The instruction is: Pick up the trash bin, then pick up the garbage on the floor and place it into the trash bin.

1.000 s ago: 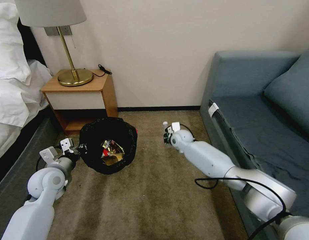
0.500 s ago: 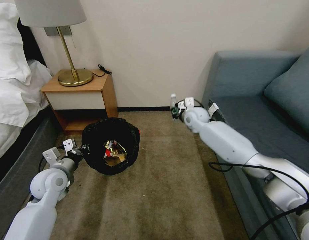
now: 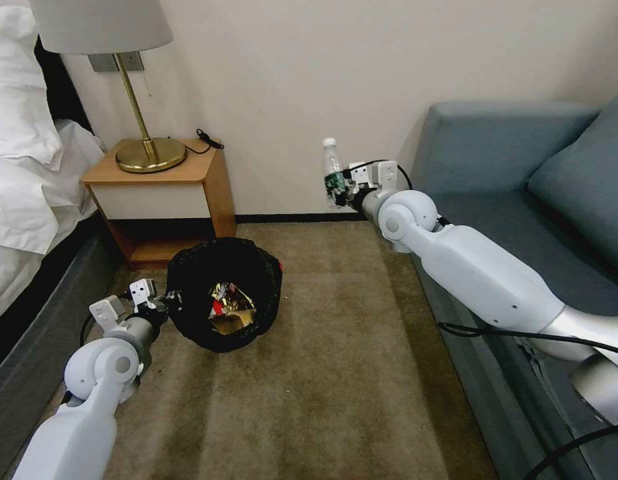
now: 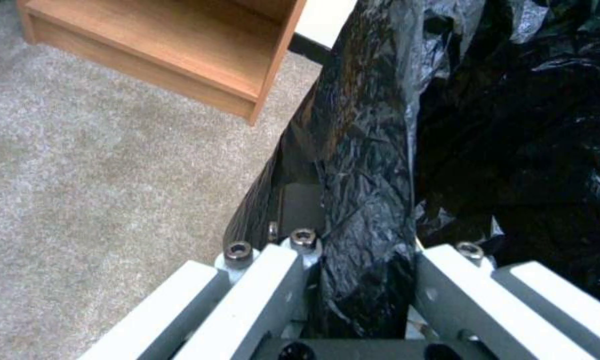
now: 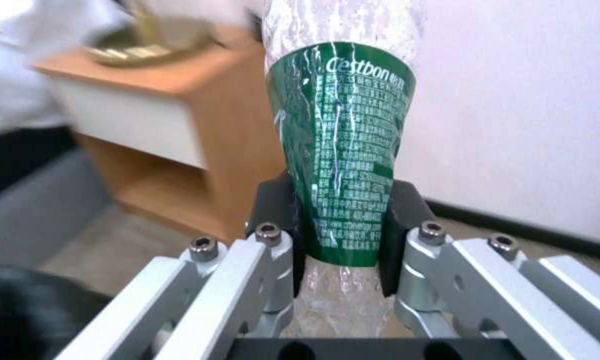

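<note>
Gripping the bottle (image 3: 333, 175) by its green-labelled middle, the right pincer (image 3: 341, 188) hangs high in the head view, before the wall and just beside the sofa arm (image 3: 455, 143), with the bottle upright and its white cap on top. Low on the left, the left pincer (image 3: 163, 303) is clamped on the near rim of the bin (image 3: 223, 267), which sits on the carpet (image 3: 335, 373) in front of the nightstand (image 3: 163, 193); wrappers (image 3: 227, 308) lie inside the black liner. From the left wrist, a fold of liner (image 4: 363, 200) runs straight between the two pads, pinched narrow, with carpet and the nightstand's shelf beyond. From the right wrist, the bottle (image 5: 340, 150) stands between the black pads (image 5: 277, 225), which press the lower edge of the label, the clear crinkled body showing below and above.
</note>
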